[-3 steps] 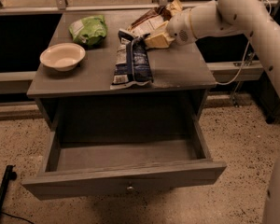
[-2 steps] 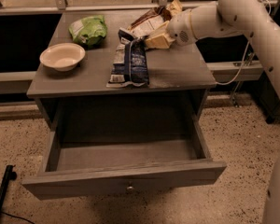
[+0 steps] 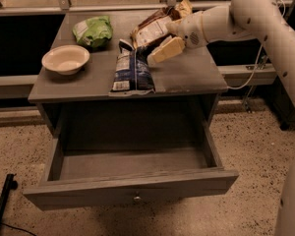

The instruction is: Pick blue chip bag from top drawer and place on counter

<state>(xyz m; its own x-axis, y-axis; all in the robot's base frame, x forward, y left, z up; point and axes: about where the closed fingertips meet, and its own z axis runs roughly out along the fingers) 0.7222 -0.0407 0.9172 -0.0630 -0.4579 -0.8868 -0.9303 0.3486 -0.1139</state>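
Note:
The blue chip bag (image 3: 132, 71) lies flat on the counter (image 3: 189, 75), near its front edge, with its white label facing the front. My gripper (image 3: 162, 51) hangs just above the counter at the bag's upper right corner, coming in from the right on the white arm (image 3: 221, 21). I cannot tell whether it touches the bag. The top drawer (image 3: 132, 185) is pulled wide open below, its inside bare, with the small knob (image 3: 136, 198) on its front panel.
A green bag (image 3: 93, 30) and a cream bowl (image 3: 65, 59) sit on the counter's left side. A brown-and-tan bag (image 3: 155, 27) lies at the back, right behind my gripper. The speckled floor (image 3: 250, 146) surrounds the cabinet.
My gripper has opened fully. The bag has moved slightly left, and the drawer has not moved.

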